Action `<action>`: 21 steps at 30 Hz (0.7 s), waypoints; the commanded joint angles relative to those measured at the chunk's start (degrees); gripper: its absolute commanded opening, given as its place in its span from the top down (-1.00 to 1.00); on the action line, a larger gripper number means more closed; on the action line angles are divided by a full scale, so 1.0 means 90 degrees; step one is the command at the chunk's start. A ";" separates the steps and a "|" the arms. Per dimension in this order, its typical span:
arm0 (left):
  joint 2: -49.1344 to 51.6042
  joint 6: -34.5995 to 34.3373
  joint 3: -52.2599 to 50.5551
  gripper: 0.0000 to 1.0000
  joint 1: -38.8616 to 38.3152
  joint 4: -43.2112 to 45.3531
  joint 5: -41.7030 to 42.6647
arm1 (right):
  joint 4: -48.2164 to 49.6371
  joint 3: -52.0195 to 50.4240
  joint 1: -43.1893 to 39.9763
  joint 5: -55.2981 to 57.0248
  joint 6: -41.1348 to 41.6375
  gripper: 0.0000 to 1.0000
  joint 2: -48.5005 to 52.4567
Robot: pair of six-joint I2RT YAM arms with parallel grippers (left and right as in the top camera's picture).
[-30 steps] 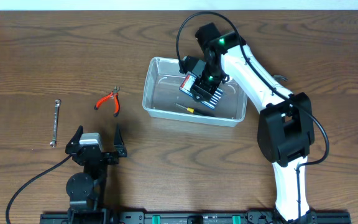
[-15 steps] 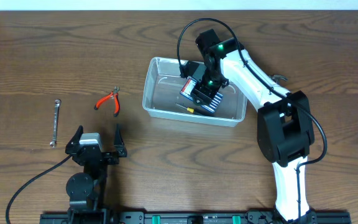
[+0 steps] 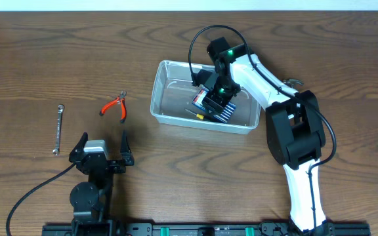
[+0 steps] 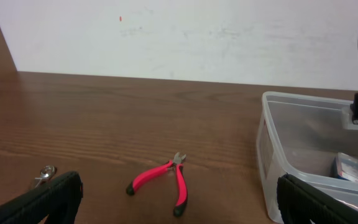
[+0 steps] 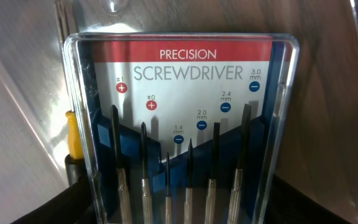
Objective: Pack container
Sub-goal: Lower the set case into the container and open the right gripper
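The container [image 3: 156, 98], a clear plastic bin, stands on the wooden table right of centre; its left wall [image 4: 271, 155] shows in the left wrist view. My right gripper [image 3: 212, 98] reaches down into it, shut on a blue precision screwdriver set case [image 3: 209, 105]. That case [image 5: 182, 112] fills the right wrist view, with the dark fingers [image 5: 39, 205] at either side of its lower end. A yellow-handled screwdriver [image 3: 196, 115] lies on the container floor beside the case. My left gripper [image 3: 103, 148] rests open near the front edge, holding nothing.
Red-handled pliers [image 3: 115, 107] lie left of the container, ahead of my left gripper [image 4: 182, 208]. A small silver wrench [image 3: 58, 128] lies further left. The right arm's white links [image 3: 268, 78] span the container's right end.
My right gripper has carried the screwdriver set case down, deeper into the container toward its front wall. The left arm has not moved.
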 commanded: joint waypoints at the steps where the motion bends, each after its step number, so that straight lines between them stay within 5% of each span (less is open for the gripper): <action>1: -0.0034 -0.0036 -0.0095 -0.96 0.0022 -0.0243 0.0041 | -0.0007 -0.0019 -0.0070 -0.0061 0.0073 0.50 0.0041; 13: -0.0034 -0.0036 -0.0095 -0.96 0.0022 -0.0243 0.0041 | -0.0202 0.0102 -0.0066 -0.0061 0.0073 -0.34 0.0036; 21: -0.0034 -0.0036 -0.0095 -0.96 0.0022 -0.0243 0.0041 | -0.0427 0.0583 -0.0073 -0.0017 0.0073 -0.59 0.0036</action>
